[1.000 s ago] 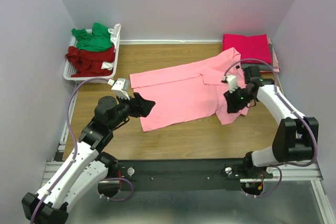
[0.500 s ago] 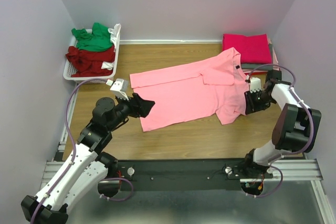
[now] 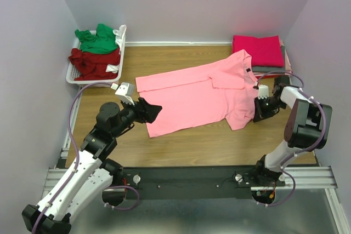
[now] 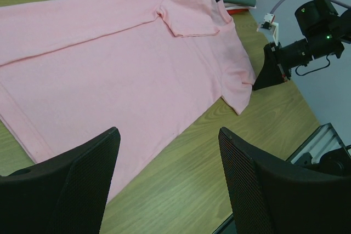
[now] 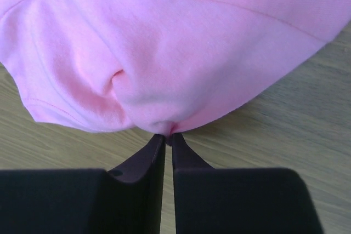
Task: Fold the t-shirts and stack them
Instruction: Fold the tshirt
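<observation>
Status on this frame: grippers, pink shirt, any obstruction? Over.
Left gripper open, at the hem. Right gripper shut on pink shirt, at the sleeve edge. Shirt flat, one sleeve folded in. Folded stack close by the collar.

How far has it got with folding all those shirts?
Done: a magenta shirt lies folded at the far right corner, on a grey one. In hand: the pink shirt is spread flat on the table; the right claw pinches its sleeve edge, while the left claw hangs open by the hem. Left: folding that one, plus the green shirt and dark red shirt heaped in the white basket.
</observation>
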Available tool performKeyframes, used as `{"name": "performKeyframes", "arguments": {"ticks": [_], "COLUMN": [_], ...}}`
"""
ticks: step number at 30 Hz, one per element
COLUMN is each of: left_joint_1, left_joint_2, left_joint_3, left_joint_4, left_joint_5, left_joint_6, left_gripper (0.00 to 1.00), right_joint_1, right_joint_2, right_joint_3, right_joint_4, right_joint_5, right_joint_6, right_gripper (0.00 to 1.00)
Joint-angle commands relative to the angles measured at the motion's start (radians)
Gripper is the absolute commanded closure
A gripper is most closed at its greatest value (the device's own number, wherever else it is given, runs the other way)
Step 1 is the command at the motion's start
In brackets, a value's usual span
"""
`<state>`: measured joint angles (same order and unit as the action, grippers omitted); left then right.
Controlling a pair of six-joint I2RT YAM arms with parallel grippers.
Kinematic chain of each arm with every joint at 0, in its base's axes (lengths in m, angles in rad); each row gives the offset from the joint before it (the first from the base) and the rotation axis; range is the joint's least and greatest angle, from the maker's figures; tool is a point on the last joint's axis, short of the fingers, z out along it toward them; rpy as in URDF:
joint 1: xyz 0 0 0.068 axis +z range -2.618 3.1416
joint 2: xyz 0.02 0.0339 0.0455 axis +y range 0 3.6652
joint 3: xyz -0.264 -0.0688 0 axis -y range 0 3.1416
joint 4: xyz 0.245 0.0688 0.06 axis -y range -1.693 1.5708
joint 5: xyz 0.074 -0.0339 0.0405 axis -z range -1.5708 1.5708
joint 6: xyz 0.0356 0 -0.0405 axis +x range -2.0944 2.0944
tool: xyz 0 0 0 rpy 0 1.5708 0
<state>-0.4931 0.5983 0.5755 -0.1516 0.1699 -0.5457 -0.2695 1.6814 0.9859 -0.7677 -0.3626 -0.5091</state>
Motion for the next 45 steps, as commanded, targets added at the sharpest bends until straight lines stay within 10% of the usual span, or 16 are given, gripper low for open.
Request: {"name": "performKeyframes", "arguments": {"ticks": [1, 45], "left_joint_1": [-0.005, -0.005], "left_joint_2": [-0.011, 0.020], "left_joint_3": [-0.011, -0.011], "left_joint_4": [0.023, 0.020], "left_joint_5": [0.020, 0.019], "left_joint_6": [0.012, 0.012], "left_gripper": [0.20, 0.20], "right_joint_1": [-0.004, 0.009], "right_joint_2": [-0.008, 0.251], "right_joint_3": [0.016, 0.356], "right_joint_4": [0.013, -0.079], "right_joint_5": [-0.058, -0.318], "right_joint_6": [0.004, 0.067], "right_gripper": [0.90, 1.00]}}
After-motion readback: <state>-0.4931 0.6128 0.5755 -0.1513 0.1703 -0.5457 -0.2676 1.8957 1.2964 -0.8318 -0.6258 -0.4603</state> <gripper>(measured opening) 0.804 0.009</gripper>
